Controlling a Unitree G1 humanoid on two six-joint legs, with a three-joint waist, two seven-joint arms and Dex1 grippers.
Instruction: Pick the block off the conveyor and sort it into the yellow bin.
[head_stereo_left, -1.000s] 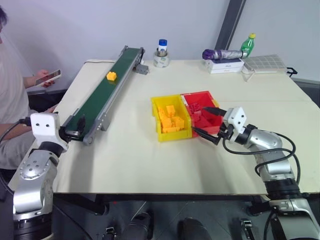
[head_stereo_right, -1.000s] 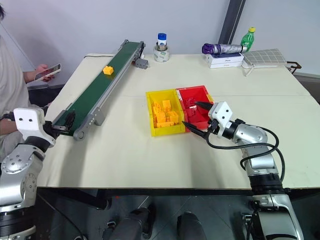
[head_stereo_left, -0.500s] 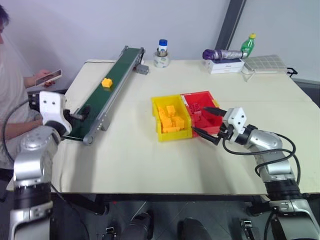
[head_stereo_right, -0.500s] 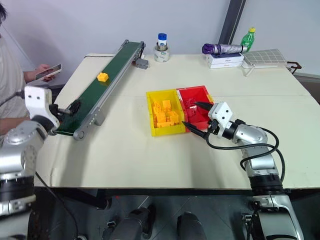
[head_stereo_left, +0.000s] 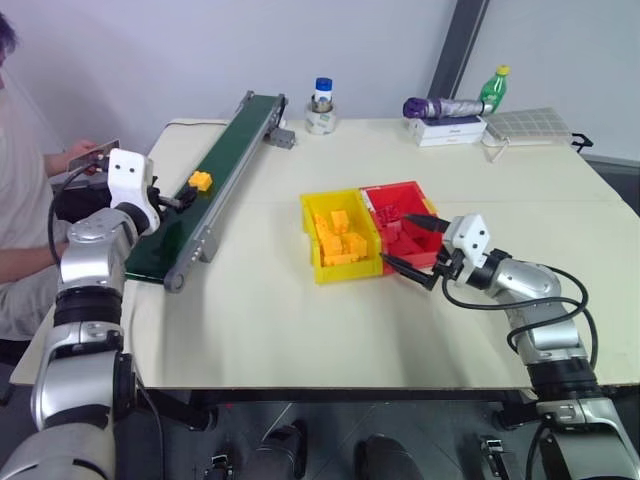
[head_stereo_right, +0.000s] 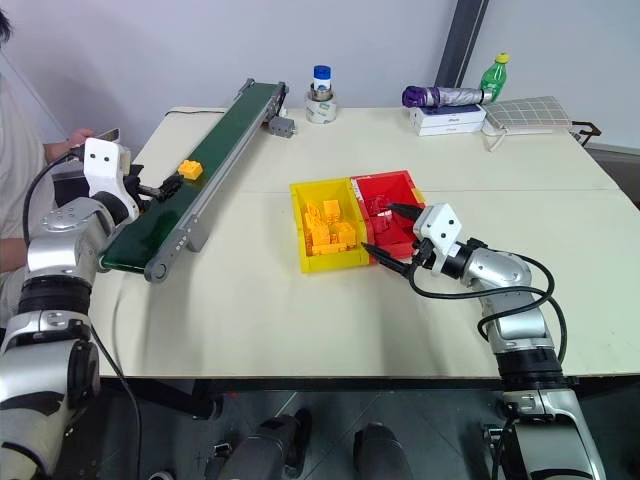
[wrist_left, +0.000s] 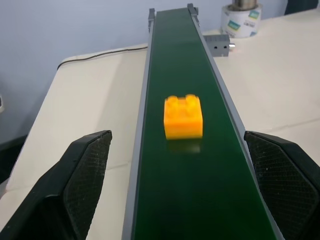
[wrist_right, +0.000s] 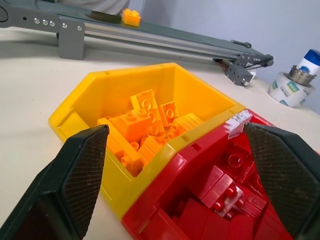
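Note:
The yellow-orange block (head_stereo_left: 200, 180) rides on the dark green belt of the conveyor (head_stereo_left: 236, 140), about halfway along it. My left gripper (head_stereo_left: 172, 200) is open and hovers level over the near part of the belt, pointing up it, with the block (wrist_left: 183, 117) just ahead of its fingertips and apart from them. The yellow bin (head_stereo_left: 347, 272) sits mid-table, holding several yellow bricks. My right gripper (head_stereo_left: 398, 240) is open and empty, at the near right corner of the bins, over the red one.
A red bin (head_stereo_left: 398, 189) with red bricks adjoins the yellow bin on its right. At the table's far edge stand a blue-capped jar (head_stereo_left: 322, 105), a purple umbrella (head_stereo_left: 440, 107) on a white box, and a green bottle (head_stereo_left: 495, 88). A person holding a phone (head_stereo_left: 95, 151) sits left of the conveyor.
My left arm has reached forward over the conveyor's near end. The block has travelled down the belt toward it. My right arm has stayed put.

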